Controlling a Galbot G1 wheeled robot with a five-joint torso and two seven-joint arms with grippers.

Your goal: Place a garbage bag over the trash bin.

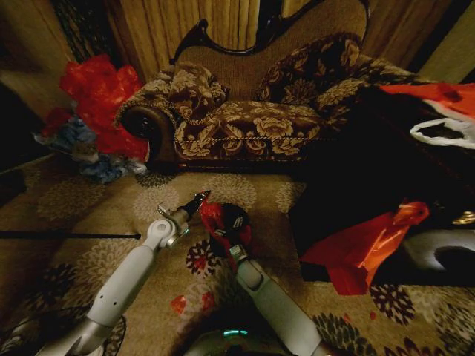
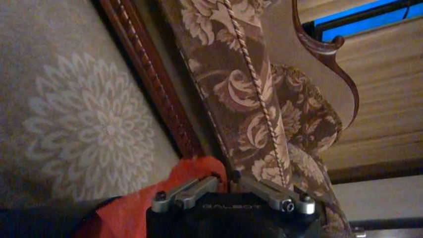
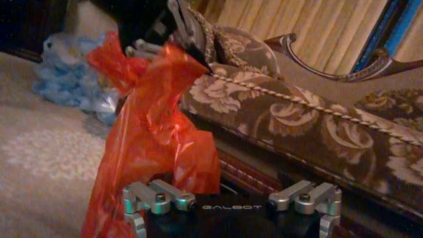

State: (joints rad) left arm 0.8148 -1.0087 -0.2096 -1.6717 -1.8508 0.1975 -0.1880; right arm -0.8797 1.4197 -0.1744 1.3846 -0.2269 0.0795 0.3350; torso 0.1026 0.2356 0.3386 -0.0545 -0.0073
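Note:
The garbage bag (image 1: 214,219) is a crinkly bright-red sheet hanging low over the carpet in front of the sofa. My left gripper (image 1: 199,199) is shut on its upper edge; the left wrist view shows the left gripper (image 2: 228,177) pinching the red plastic (image 2: 188,174). In the right wrist view the garbage bag (image 3: 155,129) hangs down from the left gripper (image 3: 182,34). My right gripper (image 1: 231,236) is just behind and below the bag, and the right gripper (image 3: 231,198) stands open with the bag's lower part against one side. The trash bin is out of view.
A floral sofa (image 1: 245,119) stands straight ahead. A heap of red and blue plastic (image 1: 96,96) lies at its left end. To the right, a dark low table (image 1: 371,170) carries a larger red-orange bag (image 1: 364,248) and a grey curved object (image 1: 438,256). Patterned carpet (image 1: 89,215) lies open on the left.

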